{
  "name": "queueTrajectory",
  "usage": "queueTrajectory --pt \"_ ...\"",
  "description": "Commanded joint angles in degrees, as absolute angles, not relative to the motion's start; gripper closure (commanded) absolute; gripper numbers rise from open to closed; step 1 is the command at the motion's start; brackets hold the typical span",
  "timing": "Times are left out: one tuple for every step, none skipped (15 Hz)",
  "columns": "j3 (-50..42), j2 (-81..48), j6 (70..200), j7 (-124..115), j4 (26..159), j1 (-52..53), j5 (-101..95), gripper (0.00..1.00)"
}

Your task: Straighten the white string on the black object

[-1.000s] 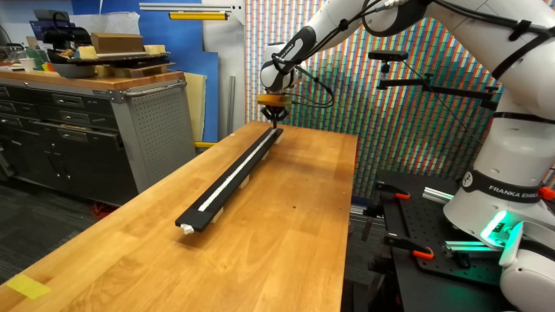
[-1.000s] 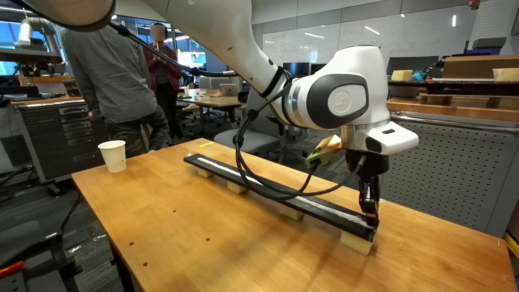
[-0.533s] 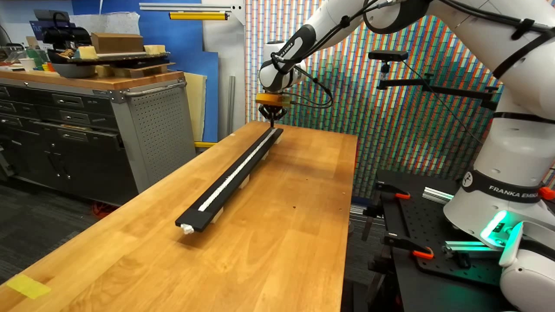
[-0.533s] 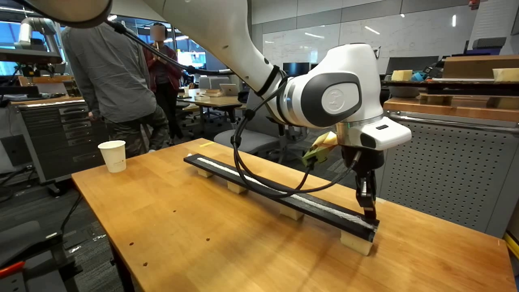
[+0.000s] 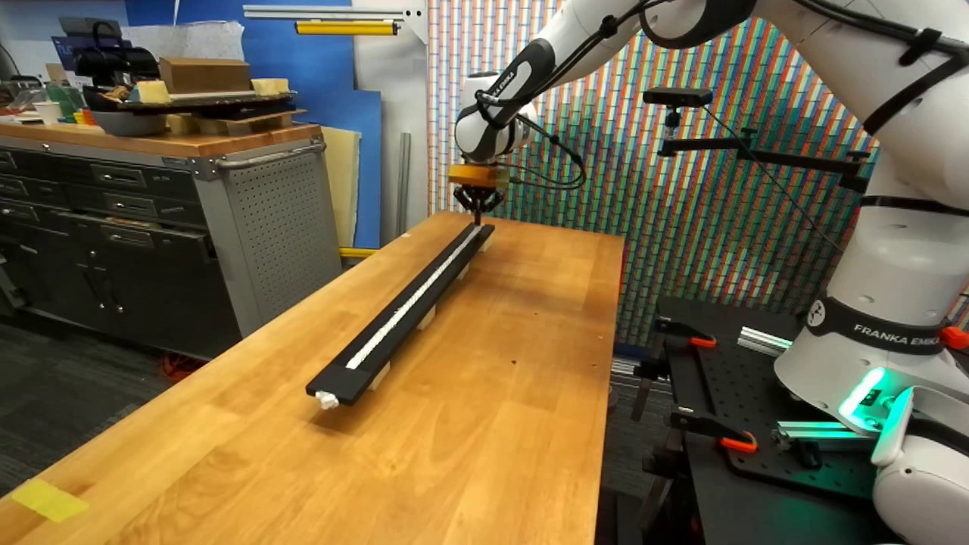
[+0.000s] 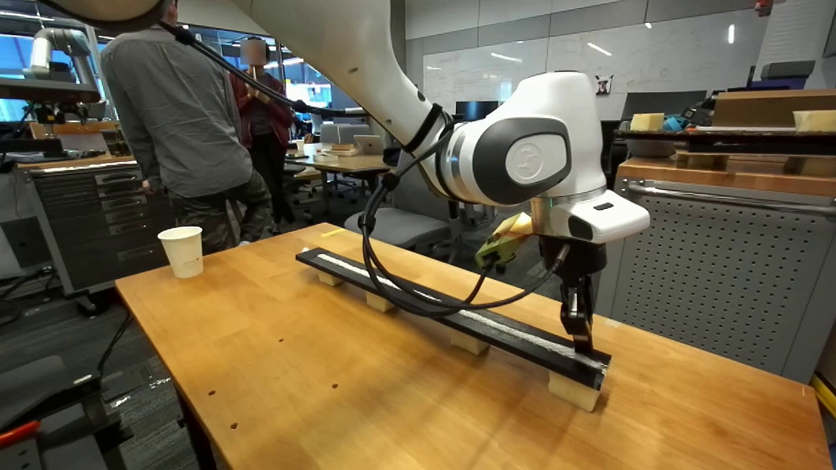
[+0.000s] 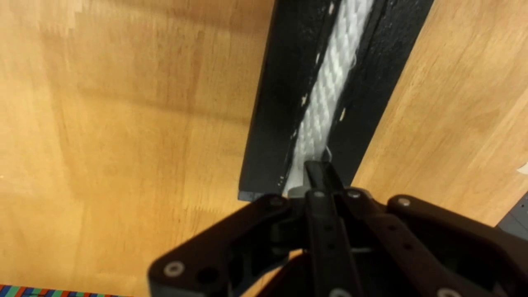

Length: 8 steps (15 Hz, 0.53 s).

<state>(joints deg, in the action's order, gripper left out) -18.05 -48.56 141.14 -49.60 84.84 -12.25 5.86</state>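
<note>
Tabletop (image 6: pixel 261 365) carries a cup (image 6: pixel 183 253) and black bar (image 6: pixel 490 335), whiteboard (image 6: pixel 588 57) beyond, hand (image 6: pixel 583 347) closed, seemingly gripping nothing.

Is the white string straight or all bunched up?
Straight where visible: in both exterior views the string runs along the bar unbent.

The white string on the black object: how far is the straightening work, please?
Looks done: the white string lies nearly straight along the black object. In hand: the shut gripper points down at the string near one end; contact is unclear. Left, probably: smoothing that end, partly hidden by the gripper in the wrist view, then lifting away.
</note>
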Motion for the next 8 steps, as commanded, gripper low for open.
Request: queueTrajectory --pt "-17.93 -44.58 142.79 -48.03 89.32 -11.19 5.68 1.0" --pt "-18.0 -44.37 142.8 -47.94 89.62 -11.01 5.62 1.0" --pt "-18.03 -44.33 142.59 -47.86 89.69 -10.94 5.61 1.0" --pt "-18.06 -44.35 142.38 -47.81 89.71 -10.91 5.63 1.0" --pt "-18.03 -44.36 142.12 -47.7 89.71 -10.95 5.68 1.0" --pt "-17.97 -44.62 141.82 -47.5 89.45 -11.09 5.73 1.0" --pt "-18.01 -45.0 141.53 -47.51 89.03 -11.17 5.74 1.0" --pt "-17.97 -45.39 141.3 -47.47 88.62 -11.28 5.78 1.0"
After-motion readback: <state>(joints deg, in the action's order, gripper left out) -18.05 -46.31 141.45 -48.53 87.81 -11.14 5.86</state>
